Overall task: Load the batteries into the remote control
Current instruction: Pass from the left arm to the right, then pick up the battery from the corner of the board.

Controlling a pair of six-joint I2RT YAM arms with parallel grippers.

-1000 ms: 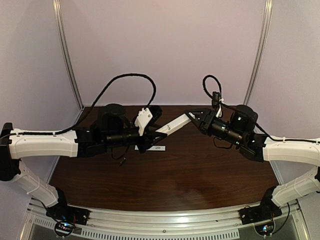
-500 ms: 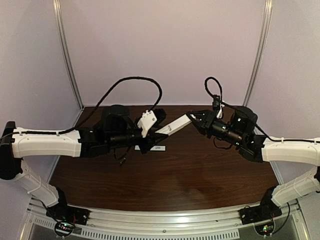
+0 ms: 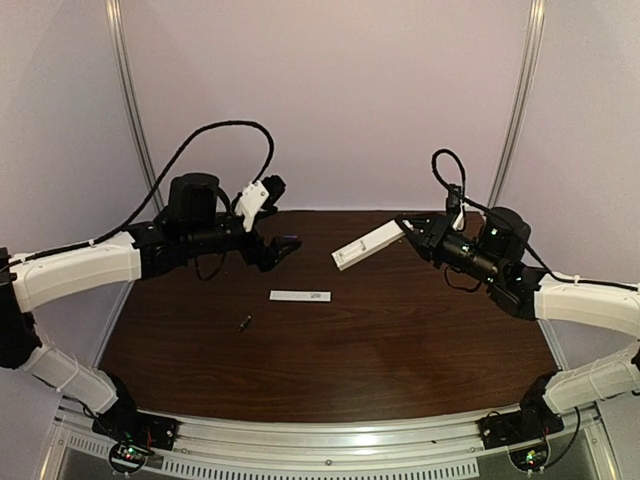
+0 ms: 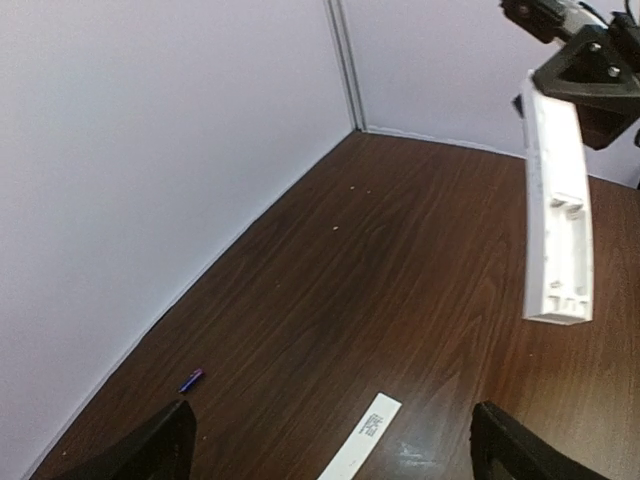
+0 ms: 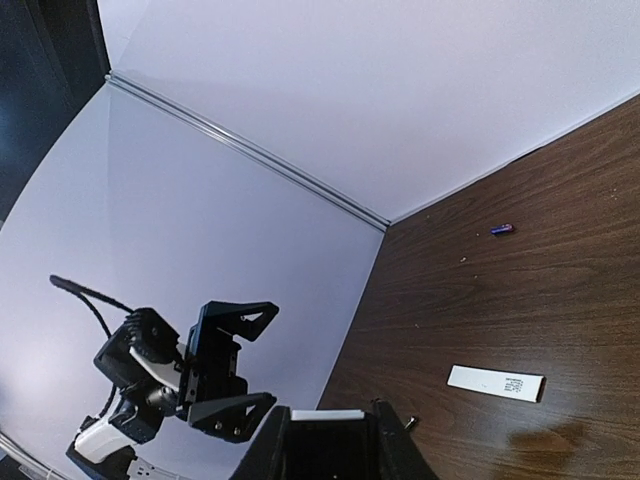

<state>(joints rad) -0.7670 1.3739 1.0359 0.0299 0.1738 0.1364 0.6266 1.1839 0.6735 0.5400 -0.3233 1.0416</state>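
The remote control (image 3: 367,244) hangs tilted in the air above the far side of the table (image 3: 400,340), pinched at one end by the right fingers (image 3: 410,229). The left fingers (image 4: 150,450) are spread wide, holding nothing. One battery (image 3: 244,322) lies near a flat white strip (image 3: 300,296).

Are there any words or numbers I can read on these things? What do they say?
Thin flat white plastic strip: small dark print near one end, too small and blurred to read.
Slim white rectangular plastic remote control: no writing shows on the side in view.
So nothing here can be read.
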